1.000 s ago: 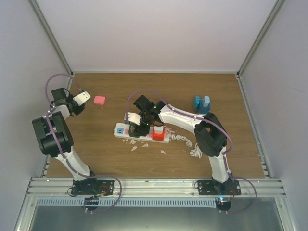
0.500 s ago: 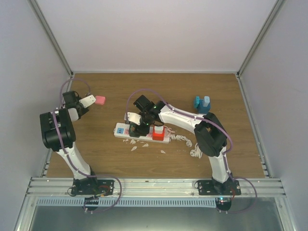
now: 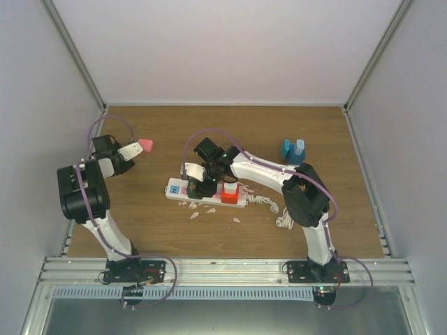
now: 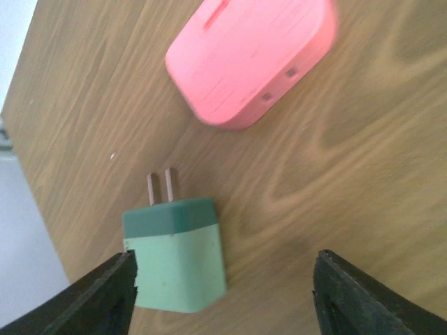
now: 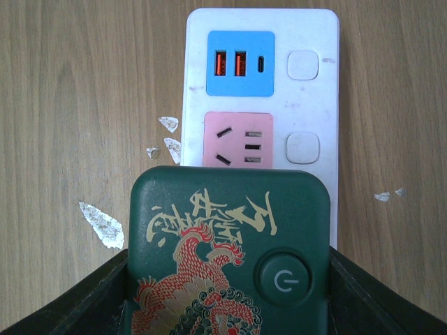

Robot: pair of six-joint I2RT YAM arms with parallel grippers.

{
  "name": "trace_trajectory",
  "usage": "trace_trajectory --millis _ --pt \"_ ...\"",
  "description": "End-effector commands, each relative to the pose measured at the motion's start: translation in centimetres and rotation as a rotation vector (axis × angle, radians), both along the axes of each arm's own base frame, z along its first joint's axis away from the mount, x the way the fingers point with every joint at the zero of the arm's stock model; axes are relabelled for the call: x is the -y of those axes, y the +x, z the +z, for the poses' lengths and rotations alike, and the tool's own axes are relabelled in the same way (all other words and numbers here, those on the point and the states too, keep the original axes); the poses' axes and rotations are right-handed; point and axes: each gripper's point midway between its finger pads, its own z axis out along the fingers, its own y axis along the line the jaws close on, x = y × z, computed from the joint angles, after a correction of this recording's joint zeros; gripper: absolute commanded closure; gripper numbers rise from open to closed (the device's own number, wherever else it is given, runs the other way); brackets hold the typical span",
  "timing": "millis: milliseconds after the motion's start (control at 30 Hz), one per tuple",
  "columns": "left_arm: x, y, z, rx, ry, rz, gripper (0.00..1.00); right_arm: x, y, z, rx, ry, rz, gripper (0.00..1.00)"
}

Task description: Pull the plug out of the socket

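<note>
Right wrist: right gripper [image 5: 227, 279] clamps green dragon-print plug [image 5: 227, 230] on white power strip [image 5: 314, 105]; left gripper [image 4: 223, 293] spread wide.

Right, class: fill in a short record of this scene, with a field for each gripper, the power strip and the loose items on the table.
left gripper: open, above a light green two-pin plug lying on the wooden table
pink rounded block: beyond the plug's pins, apart from it
right gripper: shut on a dark green dragon-print adapter
white power strip: blue USB panel and pink socket free
red plug: on the strip
blue adapters: far right of the table
</note>
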Motion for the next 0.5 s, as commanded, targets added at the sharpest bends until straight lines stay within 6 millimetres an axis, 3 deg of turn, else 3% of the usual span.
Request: trace_trajectory --millis 0,133,467 --pt "4.0 -1.7 2.6 -0.021 -0.182 -0.093 0.27 1.3 -0.9 -1.9 -0.065 -0.077 -0.005 0.53" --pt "6.8 -3.0 4.0 -0.059 -0.296 -0.124 0.24 1.1 -0.9 -1.9 -0.062 -0.071 -0.002 0.49" --pt "15.9 -9.1 4.4 -0.359 -0.662 -0.210 0.11 1.0 -0.4 -1.7 -0.037 -0.070 -0.007 0.53"
